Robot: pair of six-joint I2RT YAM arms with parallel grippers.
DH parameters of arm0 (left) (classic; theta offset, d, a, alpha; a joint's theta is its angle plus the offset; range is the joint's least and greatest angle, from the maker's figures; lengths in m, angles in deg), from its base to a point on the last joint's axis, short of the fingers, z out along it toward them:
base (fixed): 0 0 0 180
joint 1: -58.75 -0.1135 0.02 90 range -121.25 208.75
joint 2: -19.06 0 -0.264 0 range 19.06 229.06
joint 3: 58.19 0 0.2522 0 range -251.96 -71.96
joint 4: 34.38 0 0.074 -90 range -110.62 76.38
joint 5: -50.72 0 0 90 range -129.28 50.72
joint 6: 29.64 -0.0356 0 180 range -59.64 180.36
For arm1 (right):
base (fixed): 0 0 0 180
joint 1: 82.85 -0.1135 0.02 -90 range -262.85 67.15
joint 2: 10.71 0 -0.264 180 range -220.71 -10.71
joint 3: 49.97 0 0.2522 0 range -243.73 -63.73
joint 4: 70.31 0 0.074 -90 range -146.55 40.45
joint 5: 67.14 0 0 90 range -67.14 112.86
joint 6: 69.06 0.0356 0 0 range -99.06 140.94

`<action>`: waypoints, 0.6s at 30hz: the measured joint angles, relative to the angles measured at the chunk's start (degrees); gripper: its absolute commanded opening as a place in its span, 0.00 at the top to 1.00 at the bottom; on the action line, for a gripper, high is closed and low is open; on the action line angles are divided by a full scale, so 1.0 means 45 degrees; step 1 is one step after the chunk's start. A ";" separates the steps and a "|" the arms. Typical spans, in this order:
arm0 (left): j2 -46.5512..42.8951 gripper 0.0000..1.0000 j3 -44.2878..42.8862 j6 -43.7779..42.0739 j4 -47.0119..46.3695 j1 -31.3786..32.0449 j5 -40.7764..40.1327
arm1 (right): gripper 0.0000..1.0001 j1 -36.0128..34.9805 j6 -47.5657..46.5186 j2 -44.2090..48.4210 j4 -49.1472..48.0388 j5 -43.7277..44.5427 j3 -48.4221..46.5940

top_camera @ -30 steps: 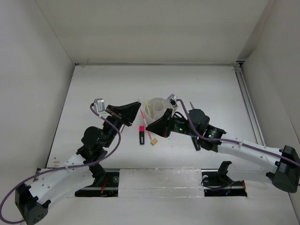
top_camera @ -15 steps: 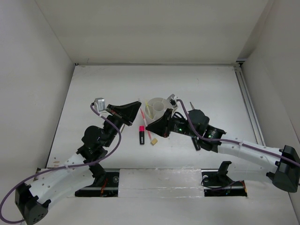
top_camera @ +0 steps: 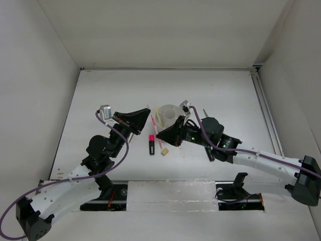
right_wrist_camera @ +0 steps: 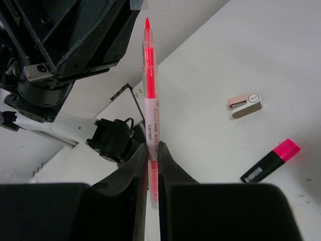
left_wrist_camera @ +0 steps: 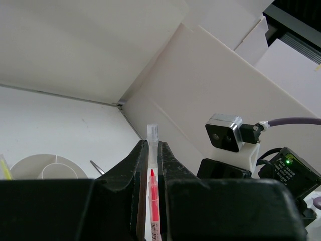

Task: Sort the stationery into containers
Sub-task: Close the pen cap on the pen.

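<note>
Overhead and wrist views, read from left to right, with positions given relative to the round white organizer (top_camera: pixel 169 113). Left gripper (top_camera: pixel 146 113): just left of the organizer and raised above the table (top_camera: pixel 100 100), jaws narrowed onto a small clear cap (left_wrist_camera: pixel 152 135) that stands upright between the fingers (left_wrist_camera: pixel 131 173). Pink-capped black marker (top_camera: pixel 151 144): lying flat on the table, left of the organizer and nearer the arm bases, free of both grippers. Pink pen (top_camera: pixel 155 131): left of and just beside the organizer. Its red tip (left_wrist_camera: pixel 152 174) points up into the gap of the left gripper directly below the clear cap; whether tip and cap touch cannot be told. Tan eraser (top_camera: pixel 164 151): on the table on the base side of the organizer, just right of the marker. A yellow pen (top_camera: pixel 159 116) leans in a left-hand wedge compartment of the organizer. Right gripper (top_camera: pixel 160 141): on the base side of the organizer, jaws clamped narrowly on the lower barrel of the pink pen, holding it upright in the right wrist view (right_wrist_camera: pixel 153 148).
</note>
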 measured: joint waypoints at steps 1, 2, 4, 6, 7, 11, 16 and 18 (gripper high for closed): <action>-0.0005 1.00 0.0000 0.0000 0.0000 0.0000 0.0005 | 1.00 0.0000 0.0000 0.0000 -0.0005 0.0005 0.0000; 0.0000 1.00 0.0000 0.0000 0.0000 0.0000 0.0005 | 1.00 0.0000 0.0000 0.0000 0.0000 0.0005 0.0000; -0.0005 1.00 0.0000 0.0000 -0.0005 0.0000 0.0005 | 1.00 0.0000 0.0000 0.0000 0.0000 0.0005 0.0000; 0.0000 1.00 0.0000 0.0005 0.0000 0.0000 0.0010 | 1.00 0.0000 0.0000 0.0000 0.0000 0.0000 0.0000; -0.0005 1.00 0.0000 0.0005 0.0000 0.0000 0.0005 | 1.00 0.0000 0.0000 0.0000 0.0000 0.0000 0.0000; 0.0005 1.00 0.0000 0.0005 0.0000 0.0000 0.0005 | 1.00 0.0000 0.0000 -0.0015 0.0005 0.0000 -0.0015; 0.0015 1.00 0.0000 0.0005 0.0000 0.0000 0.0010 | 1.00 0.0000 0.0000 -0.0039 0.0010 -0.0005 -0.0039; 0.0019 1.00 0.0000 0.0005 0.0000 0.0000 0.0010 | 1.00 0.0000 0.0000 -0.0083 0.0015 -0.0010 -0.0039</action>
